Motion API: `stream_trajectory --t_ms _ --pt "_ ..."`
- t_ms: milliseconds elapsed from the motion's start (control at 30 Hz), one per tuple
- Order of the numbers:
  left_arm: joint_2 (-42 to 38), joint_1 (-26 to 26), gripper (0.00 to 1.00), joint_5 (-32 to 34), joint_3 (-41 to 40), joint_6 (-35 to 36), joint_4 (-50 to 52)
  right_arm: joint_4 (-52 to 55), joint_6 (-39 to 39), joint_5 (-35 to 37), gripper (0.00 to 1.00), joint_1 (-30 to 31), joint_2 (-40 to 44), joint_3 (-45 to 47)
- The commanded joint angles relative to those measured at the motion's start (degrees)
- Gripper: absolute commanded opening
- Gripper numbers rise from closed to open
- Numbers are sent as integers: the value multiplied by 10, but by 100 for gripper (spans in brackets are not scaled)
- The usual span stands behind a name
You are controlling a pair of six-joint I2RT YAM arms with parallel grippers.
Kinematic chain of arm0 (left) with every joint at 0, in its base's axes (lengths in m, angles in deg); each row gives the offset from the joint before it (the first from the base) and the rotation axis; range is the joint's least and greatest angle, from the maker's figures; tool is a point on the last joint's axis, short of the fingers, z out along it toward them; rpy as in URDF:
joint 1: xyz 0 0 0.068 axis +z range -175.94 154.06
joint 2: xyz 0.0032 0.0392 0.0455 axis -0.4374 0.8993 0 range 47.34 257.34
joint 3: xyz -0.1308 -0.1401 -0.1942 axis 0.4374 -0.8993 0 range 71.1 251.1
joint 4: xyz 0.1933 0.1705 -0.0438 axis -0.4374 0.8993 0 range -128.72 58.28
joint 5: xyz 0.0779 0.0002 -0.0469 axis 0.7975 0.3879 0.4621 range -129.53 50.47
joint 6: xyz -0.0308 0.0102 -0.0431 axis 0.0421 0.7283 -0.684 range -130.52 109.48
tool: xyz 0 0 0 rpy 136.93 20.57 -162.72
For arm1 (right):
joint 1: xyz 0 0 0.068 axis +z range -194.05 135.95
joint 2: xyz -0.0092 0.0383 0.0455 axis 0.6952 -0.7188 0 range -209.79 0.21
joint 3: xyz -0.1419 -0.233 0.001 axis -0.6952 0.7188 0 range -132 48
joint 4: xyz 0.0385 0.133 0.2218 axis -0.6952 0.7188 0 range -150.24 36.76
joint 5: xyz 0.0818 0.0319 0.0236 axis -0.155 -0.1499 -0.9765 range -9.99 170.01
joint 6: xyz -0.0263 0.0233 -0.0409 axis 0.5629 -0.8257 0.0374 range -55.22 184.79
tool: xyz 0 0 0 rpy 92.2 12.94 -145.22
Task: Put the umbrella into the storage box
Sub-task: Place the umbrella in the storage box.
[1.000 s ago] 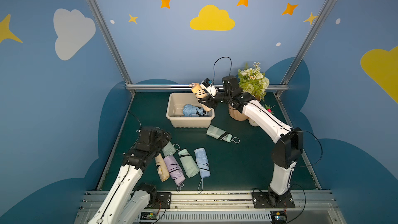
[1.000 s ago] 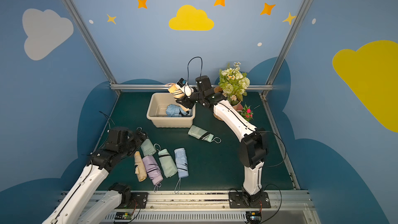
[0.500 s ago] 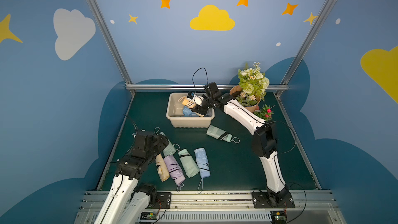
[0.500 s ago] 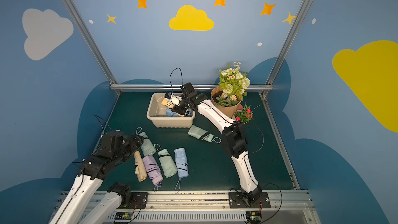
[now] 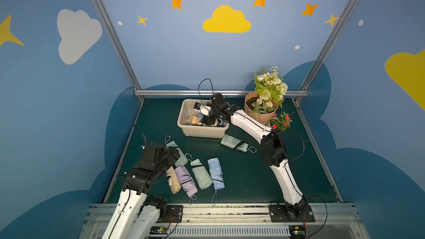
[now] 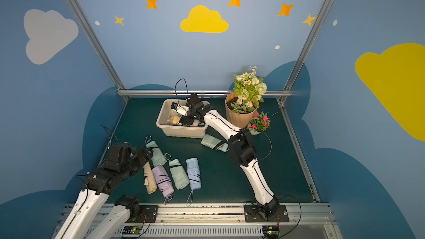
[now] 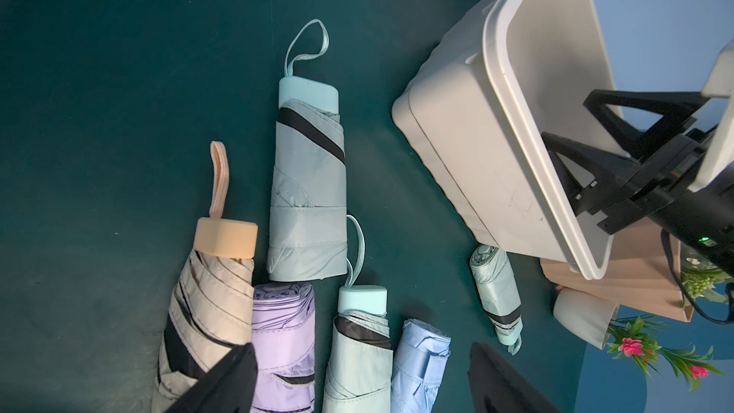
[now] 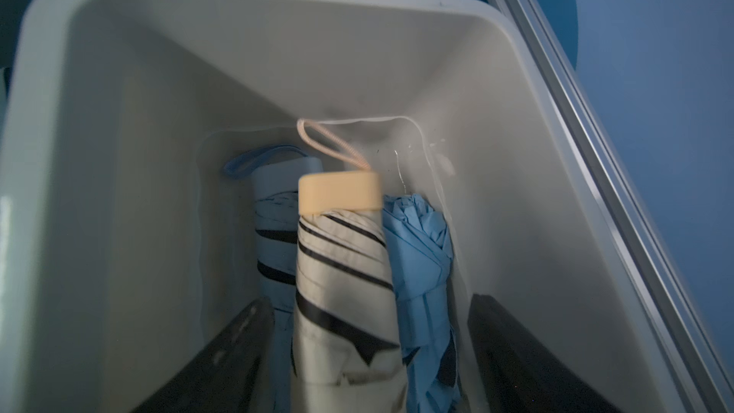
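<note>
Cream fabric with black stripes and a peach handle cap marks the umbrella (image 8: 341, 292), which lies inside the storage box (image 8: 119, 152), its wrist loop pointing at the box's end wall. It rests on or between two others in the box, a pale blue umbrella (image 8: 274, 232) and a brighter blue umbrella (image 8: 421, 256); which of the two it rests on I cannot tell.

The right gripper (image 8: 367, 303) reaches down into the box with its fingers (image 8: 238, 351) spread wide on either side of the cream umbrella, not clamping it.

In both top views the box stands near the middle of the back edge of the green table (image 5: 253, 180). A mint umbrella (image 5: 234, 143) lies just beside the box's front right corner. A ribbed peach flower pot (image 5: 257, 116) stands toward the back right corner, with a small white pot (image 5: 273, 120) of pink flowers next to it.

Near the front left corner lie five more umbrellas close together: beige (image 5: 172, 180), lilac (image 5: 186, 180), mint (image 5: 201, 173), light blue (image 5: 216, 173) and another mint (image 5: 178, 152). The left gripper (image 7: 361, 351) hovers over them, its fingers (image 7: 222, 383) wide apart and holding nothing.
</note>
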Motion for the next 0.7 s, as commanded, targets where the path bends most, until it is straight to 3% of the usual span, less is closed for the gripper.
stream_trajectory --t_ms 0,133,233,500,667 --pt "12 3 89 -11 -6 3 -15 -25 -1 10 89 6 37 -15" --pt "34 2 89 -23 -7 8 -52 -14 -9 1 90 6 86 -7" --pt "52 -3 89 -48 -11 31 -100 -38 -59 -9 89 7 143 31" --pt "127 -52 89 -52 12 64 -135 -122 -209 32 89 31 331 257" --pt "149 -113 85 -7 11 5 -112 -131 -267 73 89 48 451 405"
